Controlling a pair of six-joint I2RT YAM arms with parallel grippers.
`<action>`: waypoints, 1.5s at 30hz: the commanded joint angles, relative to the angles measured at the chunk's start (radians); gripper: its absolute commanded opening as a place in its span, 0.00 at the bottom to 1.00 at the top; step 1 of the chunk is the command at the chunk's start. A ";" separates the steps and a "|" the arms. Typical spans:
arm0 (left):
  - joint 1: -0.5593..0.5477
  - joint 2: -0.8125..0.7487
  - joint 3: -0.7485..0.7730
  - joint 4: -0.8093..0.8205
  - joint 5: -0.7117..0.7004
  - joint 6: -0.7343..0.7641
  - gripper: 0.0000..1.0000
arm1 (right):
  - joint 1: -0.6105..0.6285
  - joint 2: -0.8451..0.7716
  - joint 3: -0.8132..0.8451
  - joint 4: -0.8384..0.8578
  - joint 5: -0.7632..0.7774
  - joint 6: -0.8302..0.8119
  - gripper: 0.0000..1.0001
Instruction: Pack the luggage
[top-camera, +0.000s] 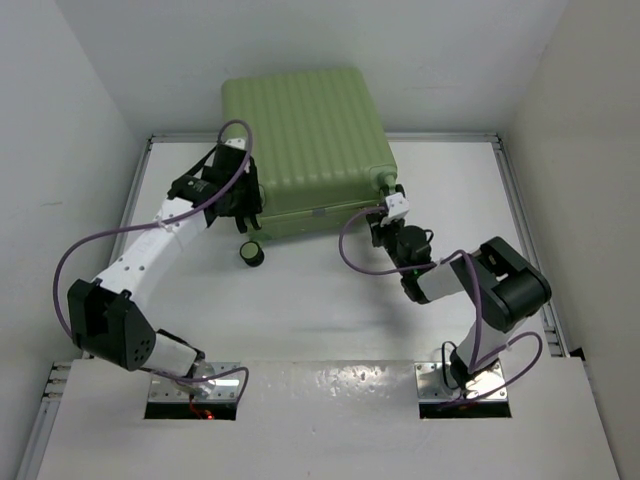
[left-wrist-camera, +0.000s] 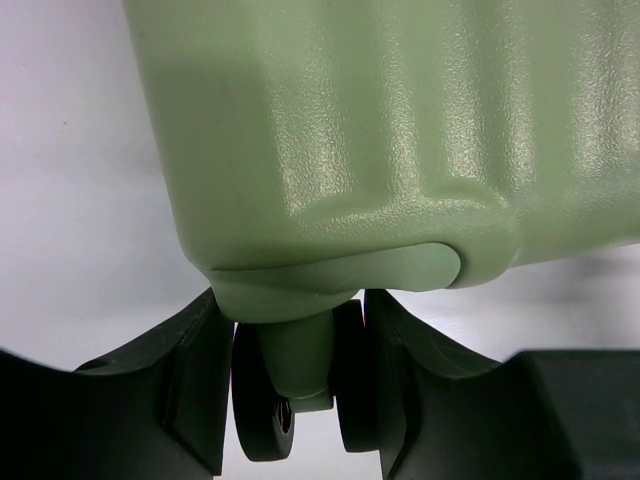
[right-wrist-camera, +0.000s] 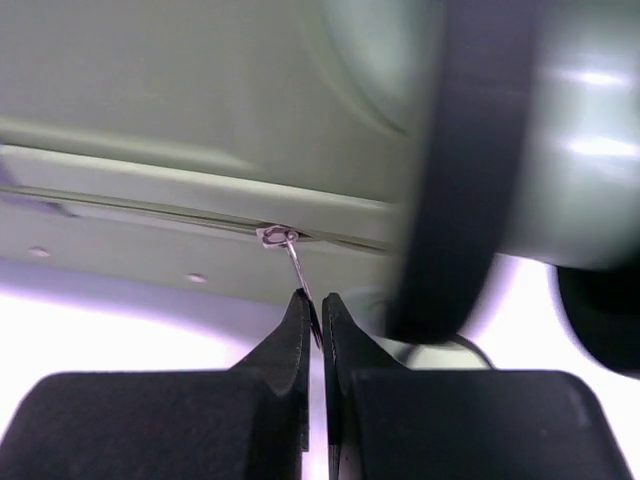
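The left tool (left-wrist-camera: 297, 350) grasps the green luggage (top-camera: 300, 130) by its near-left wheel (left-wrist-camera: 258, 400), the right tool (right-wrist-camera: 312, 310) pinches its zipper pull (right-wrist-camera: 297, 265); brace firmly and draw the pull straight along the seam (right-wrist-camera: 140, 203).

**Item:** large light-green hard-shell suitcase (top-camera: 300, 140). Ribbed outer shell, rounded corners, pebbled finish.
**State:** closed, both halves together.
**Pose:** lying flat, broad ribbed face up, wheel end toward near side.
**Location:** far middle of white desk (top-camera: 300, 310), far part overlapping desk's back edge.
**Fittings:**
- Small black twin caster wheel (left-wrist-camera: 255, 400) on green stem under rounded corner.
- Silver zipper pull (right-wrist-camera: 292, 262) hanging from seam on side wall, close to another wheel.
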 joint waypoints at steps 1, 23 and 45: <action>0.073 0.084 -0.001 0.031 -0.059 0.079 0.00 | -0.126 -0.070 -0.021 0.105 0.240 -0.001 0.00; 0.143 0.240 0.099 0.088 -0.173 0.182 0.00 | -0.553 0.045 0.156 0.089 -0.166 0.051 0.00; 0.194 0.324 0.037 0.376 -0.095 0.490 0.00 | -0.555 0.597 0.988 -0.071 -0.382 0.389 0.00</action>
